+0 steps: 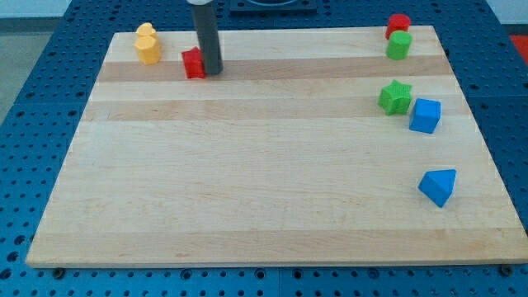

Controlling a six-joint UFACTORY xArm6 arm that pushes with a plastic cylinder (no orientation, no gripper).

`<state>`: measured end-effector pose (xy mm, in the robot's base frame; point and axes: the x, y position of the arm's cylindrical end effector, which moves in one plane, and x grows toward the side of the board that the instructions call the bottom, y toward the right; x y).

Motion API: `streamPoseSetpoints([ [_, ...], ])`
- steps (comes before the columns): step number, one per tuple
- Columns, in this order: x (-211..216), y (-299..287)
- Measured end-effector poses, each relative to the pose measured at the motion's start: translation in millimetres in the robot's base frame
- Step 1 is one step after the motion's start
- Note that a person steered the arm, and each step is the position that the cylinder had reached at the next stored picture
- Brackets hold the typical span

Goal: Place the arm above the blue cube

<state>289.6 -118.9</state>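
The blue cube (426, 115) sits near the board's right edge, just right of and below a green star-shaped block (395, 97). My tip (212, 71) is at the view's top left, touching the right side of a small red block (194, 63). The tip is far to the left of the blue cube, and a little higher in the view.
Two yellow blocks (148, 46) stand close together at the top left. A red block (398, 25) and a green block (399, 45) sit at the top right corner. A blue wedge-shaped block (438, 186) lies at the lower right. The wooden board (264, 206) rests on a blue perforated table.
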Motion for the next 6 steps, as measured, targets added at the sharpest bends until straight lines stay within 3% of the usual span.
streamPoseSetpoints([
  [2,-14,-46],
  [3,-10,-29],
  [6,32,164],
])
